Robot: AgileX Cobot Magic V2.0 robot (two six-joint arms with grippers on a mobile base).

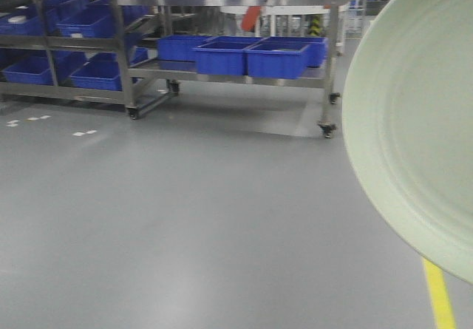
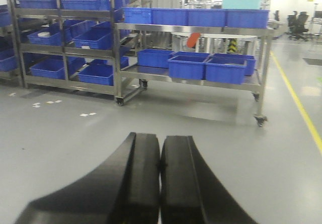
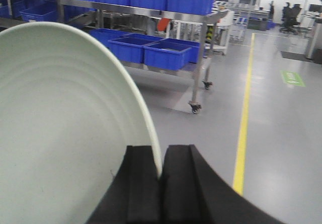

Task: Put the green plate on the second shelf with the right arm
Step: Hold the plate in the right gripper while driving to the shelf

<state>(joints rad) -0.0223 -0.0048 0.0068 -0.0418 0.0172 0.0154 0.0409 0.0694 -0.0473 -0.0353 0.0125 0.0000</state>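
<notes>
Green plate (image 3: 60, 123) tight between right jaws

Both the left gripper (image 2: 161, 151) and the right gripper (image 3: 161, 158) show two broad, matte black fingers with smooth faces, each creased lengthwise and flaring outward toward five and seven o'clock of its wrist view.

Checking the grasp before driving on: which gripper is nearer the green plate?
Right. The right gripper is shut on the rim of the green plate. The left gripper is shut and empty, with no plate in its wrist view.
</notes>
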